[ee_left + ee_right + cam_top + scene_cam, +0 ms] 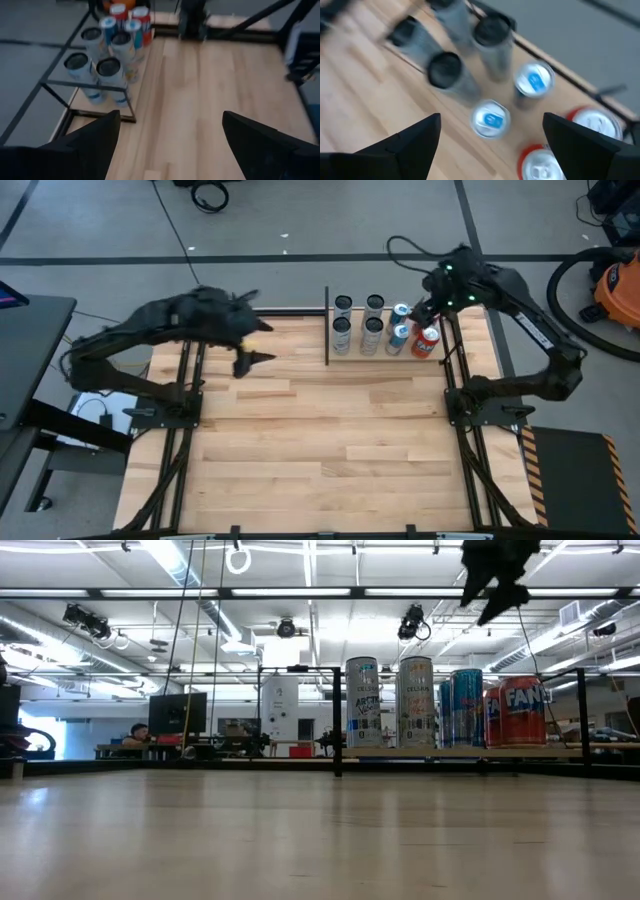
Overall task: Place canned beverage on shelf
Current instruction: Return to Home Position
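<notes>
Hovering just above the red cans (428,340), the right gripper (425,312) shows its fingers spread wide, nothing between them. Every can stands upright on the shelf (360,359) at the tabletop's (320,440) far edge: silver cans (342,332), then blue cans (398,336), with the reds at the right end. The retreat, I'd say, wants a straight lift first, clear of the can tops, then the swing home. Drifting sideways while low could topple that red pair. The left gripper (258,343), likewise open and empty, moves over the table's left side.
</notes>
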